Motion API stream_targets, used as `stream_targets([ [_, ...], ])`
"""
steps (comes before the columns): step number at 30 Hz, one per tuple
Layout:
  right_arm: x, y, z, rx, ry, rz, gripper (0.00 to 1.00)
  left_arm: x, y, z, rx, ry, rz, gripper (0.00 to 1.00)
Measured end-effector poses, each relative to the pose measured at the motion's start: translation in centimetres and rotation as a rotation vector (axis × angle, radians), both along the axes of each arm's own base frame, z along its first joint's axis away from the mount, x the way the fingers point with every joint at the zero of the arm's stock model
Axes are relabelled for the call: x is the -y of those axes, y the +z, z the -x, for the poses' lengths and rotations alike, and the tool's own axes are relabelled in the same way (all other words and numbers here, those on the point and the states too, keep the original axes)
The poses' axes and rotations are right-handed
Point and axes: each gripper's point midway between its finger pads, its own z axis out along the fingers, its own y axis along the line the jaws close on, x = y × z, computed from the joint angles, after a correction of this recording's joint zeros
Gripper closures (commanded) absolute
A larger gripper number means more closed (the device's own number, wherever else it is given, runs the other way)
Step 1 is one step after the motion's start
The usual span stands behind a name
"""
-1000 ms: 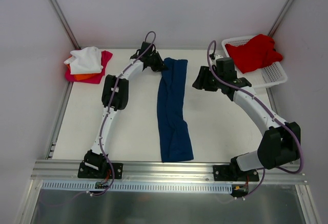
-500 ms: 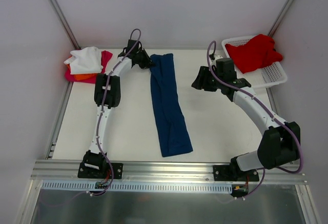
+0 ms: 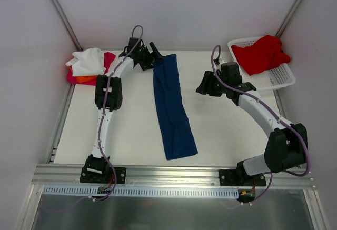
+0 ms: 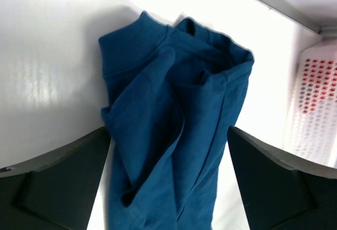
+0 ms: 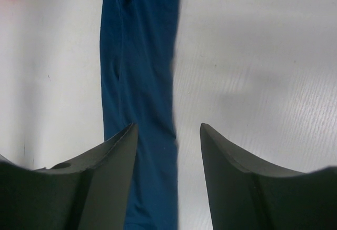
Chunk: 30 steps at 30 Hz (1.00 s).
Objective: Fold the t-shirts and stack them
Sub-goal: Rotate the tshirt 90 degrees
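Our left gripper (image 3: 152, 55), right of the stacked white, orange and magenta t-shirts (image 3: 87, 66), stands wide at the far end of the navy t-shirt (image 3: 171, 106); we see our right gripper (image 3: 201, 89) part-open and empty, then the basket (image 3: 281, 77) holding a red t-shirt (image 3: 260, 53).

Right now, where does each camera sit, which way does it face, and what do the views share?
Top external: above and behind the bases, looking down on the table; left arm and right arm show whole.
Left wrist: on the left arm, facing the collar end of the navy t-shirt, between the open left gripper.
Right wrist: on the right arm, looking down past the open right gripper.
Shared: all three see the navy t-shirt.
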Motion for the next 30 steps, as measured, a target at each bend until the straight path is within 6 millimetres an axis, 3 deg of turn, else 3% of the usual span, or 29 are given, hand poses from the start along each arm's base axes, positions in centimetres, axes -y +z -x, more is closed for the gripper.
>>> stream_targets([
  [4, 0.0, -1.2, 0.7, -0.03, 0.008, 0.008, 0.46, -0.7, 0.0, 1.3, -0.013, 0.004, -0.03, 0.01],
  [7, -0.6, -2.2, 1.7, -0.05, 0.032, 0.02, 0.46, -1.6, -0.2, 3.8, -0.054, 0.015, -0.067, 0.01],
  [13, -3.8, -4.5, 5.5, -0.098, 0.146, 0.065, 0.5, -4.1, -0.6, 11.0, -0.154, 0.04, -0.154, 0.01],
  [18, -7.0, -5.5, 8.6, -0.109, 0.253, 0.099, 0.54, -6.1, 0.3, 16.3, -0.19, 0.069, -0.21, 0.01],
  [23, -9.0, -7.3, 10.6, -0.144, 0.31, 0.13, 0.58, -7.1, 1.3, 19.0, -0.174, 0.087, -0.233, 0.01],
  [30, -10.4, -9.2, 12.5, -0.177, 0.346, 0.154, 0.62, -8.0, -1.0, 21.9, -0.238, 0.084, -0.268, 0.01],
])
